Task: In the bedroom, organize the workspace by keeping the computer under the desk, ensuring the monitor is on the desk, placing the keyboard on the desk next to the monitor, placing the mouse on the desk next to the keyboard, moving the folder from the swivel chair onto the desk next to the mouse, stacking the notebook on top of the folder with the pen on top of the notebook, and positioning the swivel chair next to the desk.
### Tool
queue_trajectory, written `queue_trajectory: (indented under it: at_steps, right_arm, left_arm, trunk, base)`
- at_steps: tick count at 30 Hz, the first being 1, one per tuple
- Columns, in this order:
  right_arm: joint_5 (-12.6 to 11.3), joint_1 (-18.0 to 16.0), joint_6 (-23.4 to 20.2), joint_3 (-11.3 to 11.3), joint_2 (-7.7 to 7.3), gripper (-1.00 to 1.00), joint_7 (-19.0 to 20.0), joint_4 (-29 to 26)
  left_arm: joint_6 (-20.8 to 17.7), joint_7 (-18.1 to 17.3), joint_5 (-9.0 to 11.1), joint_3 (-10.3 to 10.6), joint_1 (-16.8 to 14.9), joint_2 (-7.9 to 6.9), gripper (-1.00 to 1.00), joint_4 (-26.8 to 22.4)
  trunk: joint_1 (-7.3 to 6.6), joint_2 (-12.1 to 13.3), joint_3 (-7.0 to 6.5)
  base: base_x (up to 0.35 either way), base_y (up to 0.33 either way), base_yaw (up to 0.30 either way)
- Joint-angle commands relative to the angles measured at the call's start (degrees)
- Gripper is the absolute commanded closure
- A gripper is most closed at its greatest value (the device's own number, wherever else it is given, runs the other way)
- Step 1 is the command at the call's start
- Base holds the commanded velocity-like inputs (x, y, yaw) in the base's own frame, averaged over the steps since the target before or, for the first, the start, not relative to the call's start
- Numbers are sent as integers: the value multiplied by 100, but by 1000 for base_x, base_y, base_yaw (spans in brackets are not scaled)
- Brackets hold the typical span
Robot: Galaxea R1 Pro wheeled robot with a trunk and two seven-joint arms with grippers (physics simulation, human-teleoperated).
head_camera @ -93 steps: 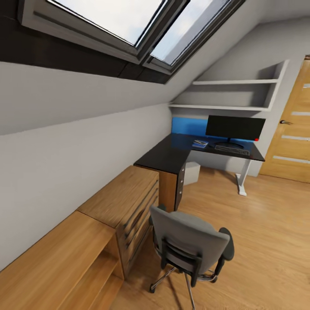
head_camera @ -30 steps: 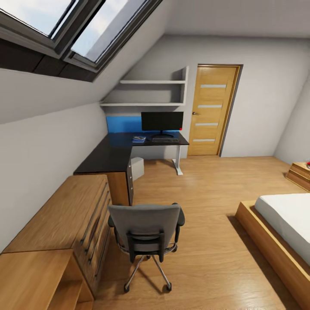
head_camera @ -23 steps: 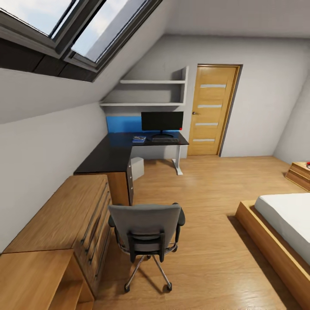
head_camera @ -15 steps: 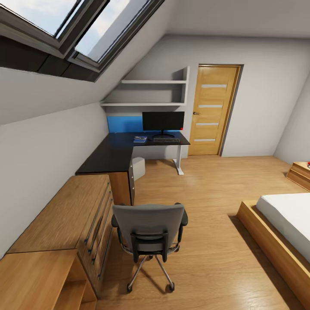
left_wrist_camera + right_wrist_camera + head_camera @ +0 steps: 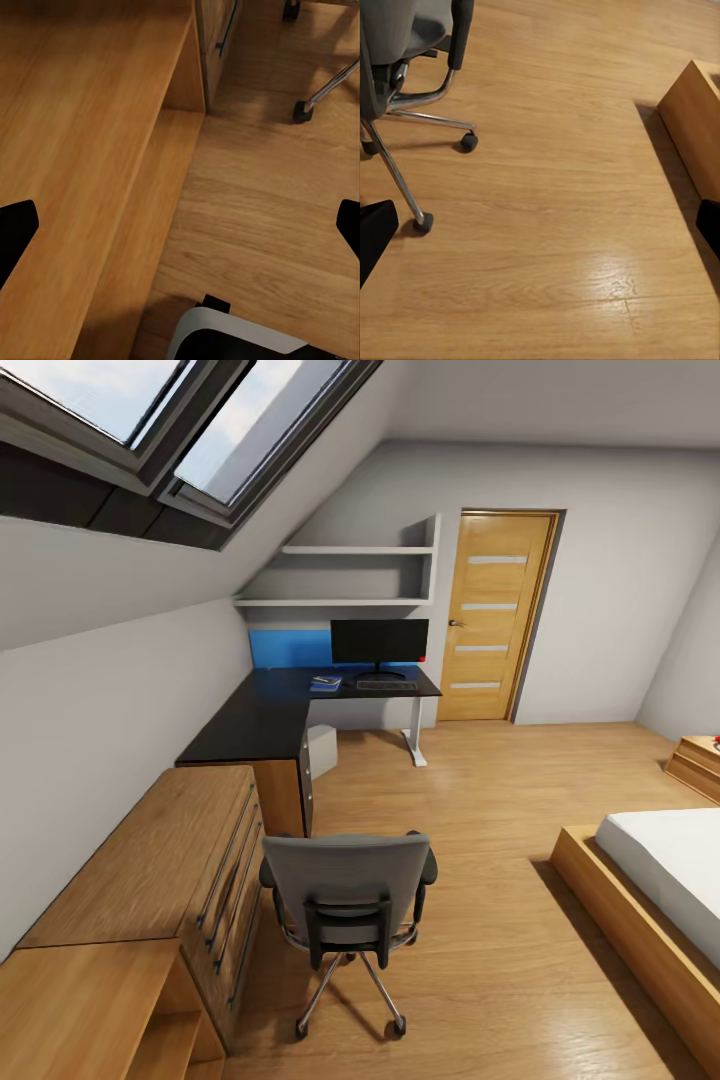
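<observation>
Head view: glossy black L-shaped desk [image 5: 265,715] carries the black-fronted monitor [image 5: 379,642], slim keyboard [image 5: 386,685] and bright blue folder [image 5: 324,683]; grey swivel chair [image 5: 346,890] stands well apart. Wrist views add my left gripper [image 5: 180,229] and right gripper [image 5: 540,229], both spread wide, grasping nothing.

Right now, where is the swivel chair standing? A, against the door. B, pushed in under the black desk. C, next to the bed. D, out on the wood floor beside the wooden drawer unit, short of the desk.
D: the swivel chair stands beside the wooden drawer unit, well short of the desk.
</observation>
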State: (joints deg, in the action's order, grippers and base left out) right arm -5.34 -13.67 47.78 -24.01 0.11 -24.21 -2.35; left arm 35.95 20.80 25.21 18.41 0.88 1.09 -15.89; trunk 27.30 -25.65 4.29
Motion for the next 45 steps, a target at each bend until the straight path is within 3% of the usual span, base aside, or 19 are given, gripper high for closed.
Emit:
queue_trajectory:
  at_steps: [1, 9, 16, 17, 18, 20, 21, 25, 26, 29, 34, 36, 39, 42, 45]
  right_arm:
    - [-56, -4, 18, -49, 0, -100, -10, 4]
    - [-68, -4, -24, -43, -56, -100, -18, 7]
    - [-68, -4, 30, -46, -66, -100, -21, 27]
    - [-61, -4, 41, -49, -52, -100, -24, 30]
    - [-119, -17, 81, 10, -32, -100, -55, -252]
    - [-201, -20, 55, 33, -18, -100, -62, -788]
    - [-745, -38, -411, 76, 44, -100, -51, -1643]
    - [-1402, -99, -1063, 93, 57, -100, -26, -1790]
    - [-1684, -116, -1258, 96, 61, -100, -11, -1764]
    - [-2055, -133, -1452, 88, 66, -100, 36, -1640]
    - [-2256, -143, -1448, 65, 58, -100, 385, -1147]
    - [-2286, -145, -1171, 59, 59, -100, 619, -980]
    - [-2288, -145, -1019, 51, 68, -100, 675, -943]
    - [-2286, -145, -911, 47, 74, -100, 712, -914]
    - [-2287, -145, -906, 45, 78, -100, 714, -905]
  left_arm:
    - [11, 47, 26, 49, 0, -4, -100, -14]
    - [4, 84, 35, 30, 0, 139, -100, -112]
    - [-134, 77, 43, 23, 1, 177, -100, -126]
    - [-308, 77, 40, 23, 5, 187, -100, -159]
    - [-2303, 112, 26, 21, -348, 355, -100, -1143]
    - [-2771, 115, 40, 16, -754, 429, -100, -1292]
    - [-3289, 88, 73, 0, -1420, 489, -100, -1136]
    - [-3391, 59, 123, -53, -1606, 487, -100, -745]
    - [-3405, 43, 151, -69, -1639, 479, -100, -611]
    - [-3419, 2, 190, -94, -1673, 420, -100, -448]
    - [-3424, -34, 216, -128, -1693, 368, -100, -300]
    - [-3387, -35, 220, -134, -1696, 358, -100, -93]
    - [-3227, -33, 226, -140, -1696, 352, -100, -24]
    - [-2791, -25, 223, -131, -1697, 348, -100, 34]
    - [-2753, -24, 219, -123, -1697, 353, -100, 105]
  trunk:
    - [3, -10, 10]
    - [157, -291, 136]
    - [311, -572, 262]
    - [333, -612, 280]
    - [355, -652, 298]
    - [398, -732, 334]
    - [420, -773, 352]
    - [508, -933, 423]
    - [530, -973, 441]
    - [596, -1093, 495]
    - [706, -1294, 585]
    - [750, -1374, 621]
    - [816, -1494, 675]
    - [882, -1615, 729]
    - [948, -1735, 782]
  base:
    - [0, 0, 0]
    - [0, 0, 0]
    - [0, 0, 0]
    - [0, 0, 0]
    - [0, 0, 0]
    - [0, 0, 0]
    - [0, 0, 0]
    - [0, 0, 0]
    - [0, 0, 0]
    - [0, 0, 0]
    - [0, 0, 0]
    - [0, 0, 0]
    - [0, 0, 0]
    - [0, 0, 7]
    - [0, 0, 115]
